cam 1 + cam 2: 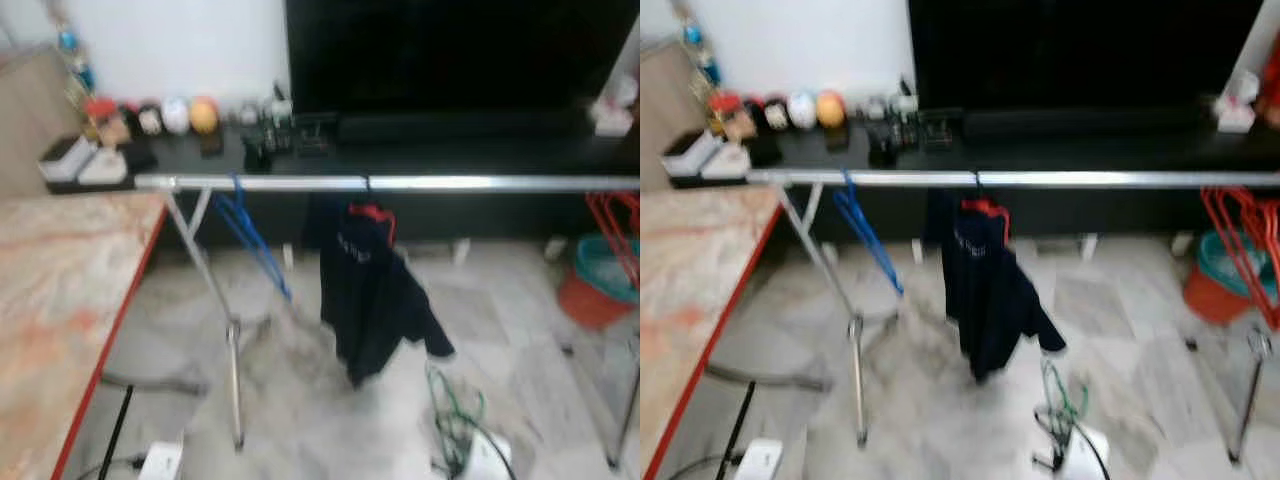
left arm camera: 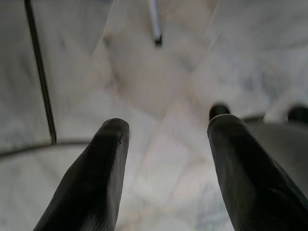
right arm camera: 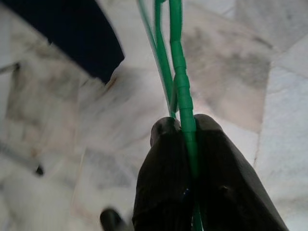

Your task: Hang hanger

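A room in a home. Big black TV (image 1: 450,55) on a low shelf (image 1: 400,155), toys (image 1: 175,115) beside it. Clothes rail (image 1: 400,183) with a shirt (image 1: 375,295), marble floor (image 1: 300,400).

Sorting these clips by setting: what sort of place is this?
Probably a home living room used for drying laundry: a large dark screen above a low black cabinet, a metal clothes rail carrying a dark garment, and a marble-tiled floor.
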`<state>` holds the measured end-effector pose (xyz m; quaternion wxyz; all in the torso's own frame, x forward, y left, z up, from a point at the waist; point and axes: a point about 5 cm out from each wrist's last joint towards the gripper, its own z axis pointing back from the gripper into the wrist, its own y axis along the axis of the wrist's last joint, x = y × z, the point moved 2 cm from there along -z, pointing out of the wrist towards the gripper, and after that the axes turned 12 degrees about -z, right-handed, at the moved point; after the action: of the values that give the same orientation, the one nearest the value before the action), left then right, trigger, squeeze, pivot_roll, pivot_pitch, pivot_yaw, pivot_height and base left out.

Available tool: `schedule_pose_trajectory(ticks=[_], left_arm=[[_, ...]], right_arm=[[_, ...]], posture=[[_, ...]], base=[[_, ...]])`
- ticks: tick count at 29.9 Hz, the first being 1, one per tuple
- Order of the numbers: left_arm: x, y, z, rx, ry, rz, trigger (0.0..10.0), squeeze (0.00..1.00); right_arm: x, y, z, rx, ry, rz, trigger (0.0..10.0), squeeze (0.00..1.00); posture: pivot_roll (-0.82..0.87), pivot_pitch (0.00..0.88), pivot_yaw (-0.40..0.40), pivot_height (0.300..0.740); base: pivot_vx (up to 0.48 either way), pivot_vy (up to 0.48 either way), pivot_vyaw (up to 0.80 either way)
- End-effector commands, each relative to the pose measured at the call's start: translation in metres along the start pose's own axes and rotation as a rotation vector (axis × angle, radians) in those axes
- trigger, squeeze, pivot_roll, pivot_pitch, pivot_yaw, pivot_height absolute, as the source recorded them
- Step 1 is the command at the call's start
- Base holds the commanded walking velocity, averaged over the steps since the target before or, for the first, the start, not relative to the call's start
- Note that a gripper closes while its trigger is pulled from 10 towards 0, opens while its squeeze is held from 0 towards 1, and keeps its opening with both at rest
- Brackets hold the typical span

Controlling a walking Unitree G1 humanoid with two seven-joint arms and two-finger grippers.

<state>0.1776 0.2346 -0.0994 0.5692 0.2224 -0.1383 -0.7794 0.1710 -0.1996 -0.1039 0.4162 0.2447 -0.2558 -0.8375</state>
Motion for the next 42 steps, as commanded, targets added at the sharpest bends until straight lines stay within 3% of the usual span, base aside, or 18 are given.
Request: schedule_pose_trajectory(ticks=[1,6,15,25,38,41,42], left_arm=[[0.005,-0.002,0.0,-0.011,-0.013,-0.002,10.0,0.0],[0.005,-0.002,0.0,-0.011,-0.013,-0.002,10.0,0.0],[0.006,0.002,-0.001,-0.001,-0.013,-0.017,10.0,0.0],[0.006,0.001,-0.001,-0.003,-0.008,-0.004,10.0,0.0],[0.007,0.002,-0.001,0.002,-0.012,-0.02,10.0,0.0],[0.007,0.001,-0.001,0.0,-0.006,-0.014,10.0,0.0],[0.007,0.001,-0.001,-0.001,-0.005,-0.011,10.0,0.0]], right_arm=[[0.002,-0.012,0.003,-0.042,-0.013,-0.022,10.0,0.0],[0.003,-0.012,0.003,-0.042,-0.013,-0.021,10.0,0.0],[0.0,-0.005,0.002,-0.01,0.03,-0.012,10.0,0.0],[0.0,-0.005,0.002,-0.012,0.04,0.002,10.0,0.0],[-0.006,0.011,0.004,0.127,0.106,0.037,10.0,0.0],[-0.01,0.025,0.001,0.17,0.13,0.063,10.0,0.0],[-0.02,0.07,-0.005,0.289,0.173,0.085,10.0,0.0]], posture=[[-0.01,0.0,0.07,0.74],[-0.01,0.0,0.069,0.74],[-0.02,0.0,0.061,0.74],[-0.01,0.0,0.058,0.74],[-0.03,0.0,0.056,0.74],[-0.03,0.0,0.054,0.74],[-0.03,0.0,0.053,0.74]], base=[[0.48,0.0,0.0],[0.48,0.0,0.0],[0.0,-0.374,0.0],[0.0,0.0,0.0],[0.0,-0.164,0.0],[0.0,0.0,0.0],[0.0,0.0,0.0]])
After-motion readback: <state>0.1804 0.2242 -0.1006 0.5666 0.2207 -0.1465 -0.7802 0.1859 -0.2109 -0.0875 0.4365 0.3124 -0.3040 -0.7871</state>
